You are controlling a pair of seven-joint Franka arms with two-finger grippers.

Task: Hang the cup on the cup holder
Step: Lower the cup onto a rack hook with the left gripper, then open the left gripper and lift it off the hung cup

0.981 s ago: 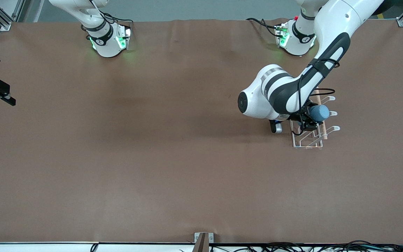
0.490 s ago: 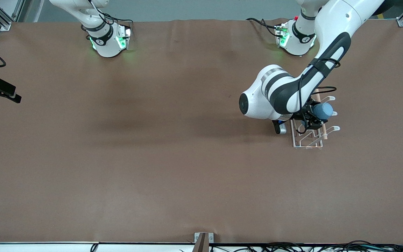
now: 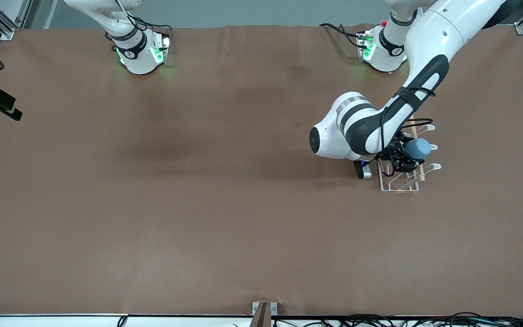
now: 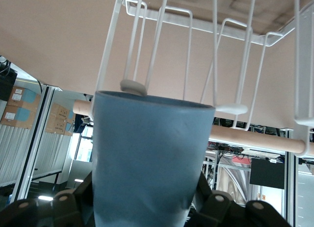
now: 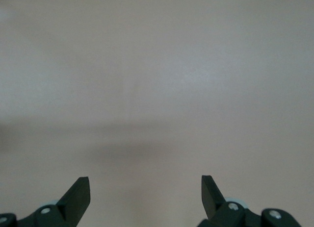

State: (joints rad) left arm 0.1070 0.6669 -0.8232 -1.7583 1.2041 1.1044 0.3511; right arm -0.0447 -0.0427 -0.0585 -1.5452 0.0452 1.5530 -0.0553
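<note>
1. Cup (image 3: 417, 148): matte light-blue tapered tumbler, clamped by the left gripper (image 3: 401, 157) over the rack (image 3: 398, 184), right of frame centre.
2. Rack: white wire prongs, wooden rod (image 4: 255, 137).
3. Right gripper (image 5: 145, 192): spread wide, empty, over the brown table (image 3: 198, 204).

cup holder (image 3: 402, 175) half hidden by left arm (image 3: 379, 122)

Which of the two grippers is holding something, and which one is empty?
The left gripper holds the small light-blue plastic cup over the white wire rack. The right gripper is open and empty over bare table.
</note>
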